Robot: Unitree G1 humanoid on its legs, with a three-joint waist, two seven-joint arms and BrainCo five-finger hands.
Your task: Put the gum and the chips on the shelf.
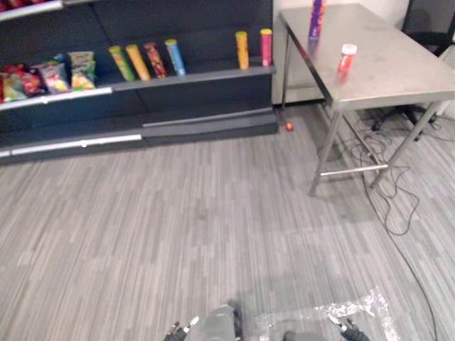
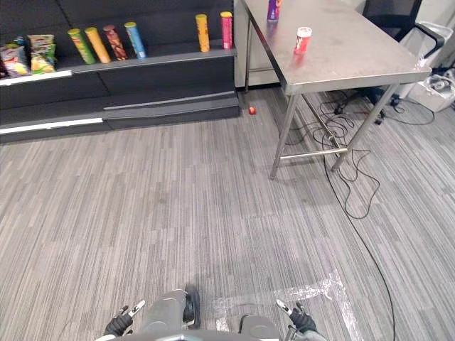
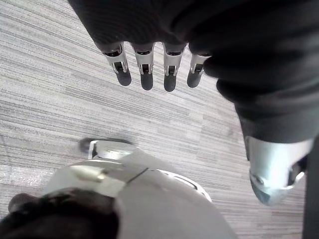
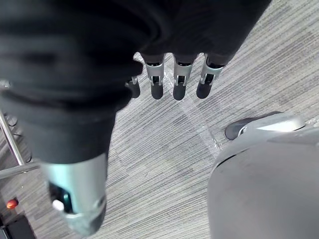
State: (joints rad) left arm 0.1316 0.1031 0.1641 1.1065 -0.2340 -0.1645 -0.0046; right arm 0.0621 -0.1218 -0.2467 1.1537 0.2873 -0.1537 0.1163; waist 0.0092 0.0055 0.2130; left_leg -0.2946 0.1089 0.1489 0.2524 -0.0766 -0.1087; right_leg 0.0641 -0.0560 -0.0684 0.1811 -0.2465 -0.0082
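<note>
Left wrist view: left hand [image 3: 145, 55] hangs with fingers [image 3: 169, 74] straight and loose, thumb apart, nothing in them, just floor [image 3: 60, 99] past the tips. Right wrist view, same story: right hand [image 4: 180, 67] slack, fingers [image 4: 157, 82] extended, empty. Both hands show at the bottom edge of the eye views, low at the robot's sides.

Both task items are on the steel surface [image 1: 398, 67], up right and well apart from the hands. Gum [image 1: 347, 57] (small red bottle, white cap) stands upright close to the surface's left edge. Chips [image 1: 316, 18], a purple can, stands farther back at the shelf end, top cut off by the frame. Shelf [image 1: 192, 77] sits just left of the surface. Its middle ledge carries a row of cans [image 1: 153, 60], then a gap before the two at the right end. Snack bags [image 1: 78, 69] lie further left. Small red thing [image 1: 288, 126] on the floor by the shelf foot, can't tell what.

My read: step zero, approach. Nothing picked, nothing placed. Next move calls for walking up to the surface's near-left corner so both items come within arm reach. Then raise one hand and close it round the gum first, since that's the closer one. Mind the surface's front leg [image 1: 327, 153] when stepping in.
</note>
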